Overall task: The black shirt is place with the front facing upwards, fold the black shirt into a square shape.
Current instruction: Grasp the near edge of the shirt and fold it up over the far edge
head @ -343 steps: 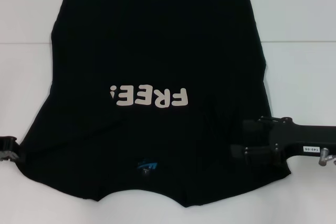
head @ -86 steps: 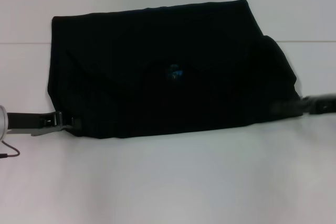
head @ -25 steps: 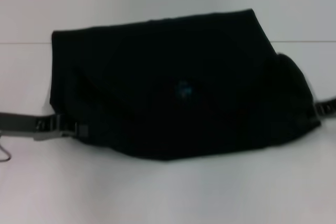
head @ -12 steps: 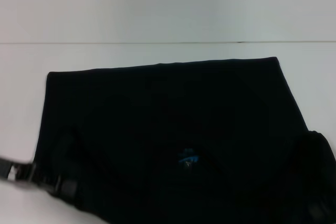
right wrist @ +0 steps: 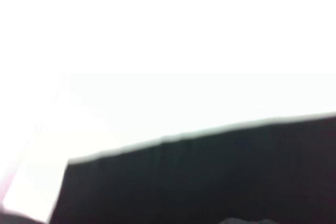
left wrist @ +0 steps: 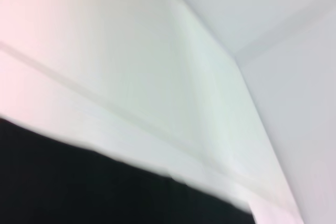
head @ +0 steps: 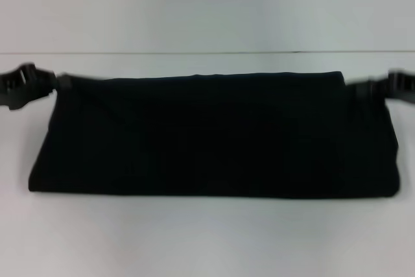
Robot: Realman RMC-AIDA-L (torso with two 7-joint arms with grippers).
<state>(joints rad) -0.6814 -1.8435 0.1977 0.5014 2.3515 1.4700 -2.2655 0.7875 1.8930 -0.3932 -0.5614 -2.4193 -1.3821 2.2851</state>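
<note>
Black cloth fills the middle of the head view: the black shirt (head: 214,135) lies on the white table (head: 207,238) as a wide, low folded band (no print or label shows). The left gripper (head: 57,82) is at its far corner, at 10 o'clock; the right gripper (head: 363,87) is at the opposite far corner, at 2 o'clock. Whether their jaws grasp the cloth, I cannot tell.

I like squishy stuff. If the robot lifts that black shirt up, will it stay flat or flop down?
The black shirt would probably flop: it is soft cloth folded over itself. It likely sags between the left gripper and right gripper at its far corners.
</note>
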